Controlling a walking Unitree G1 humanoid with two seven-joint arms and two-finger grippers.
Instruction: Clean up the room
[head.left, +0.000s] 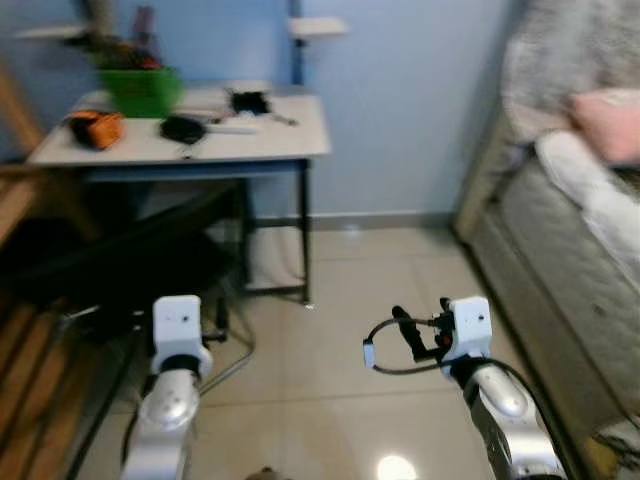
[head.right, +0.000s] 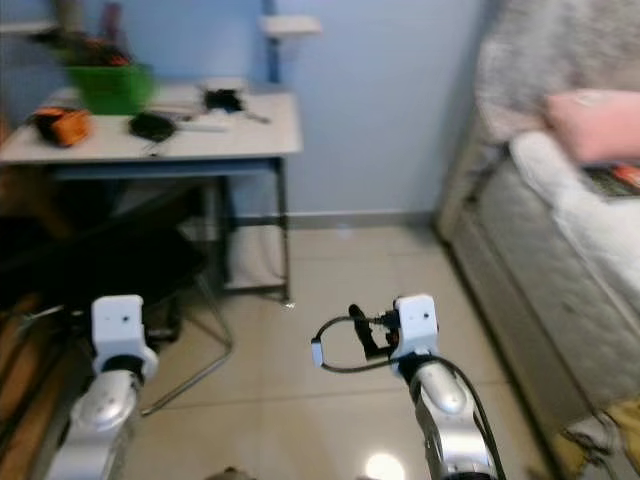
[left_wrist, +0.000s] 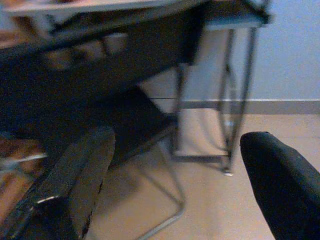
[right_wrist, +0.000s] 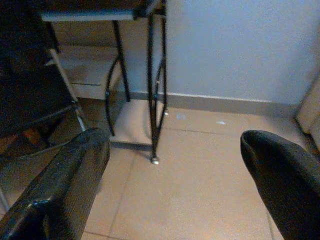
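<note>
Desk (head.left: 280, 140) clutter lies well ahead of left hand (left_wrist: 175, 165) and right hand (right_wrist: 175, 160), both spread wide.

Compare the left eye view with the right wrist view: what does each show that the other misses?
The left eye view alone shows the desk top with its green basket and orange object, plus the bed with a pink pillow. The right wrist view alone shows the right gripper's two black fingers up close, spread apart. Both show the desk's black metal leg, the blue wall and the tiled floor.
</note>
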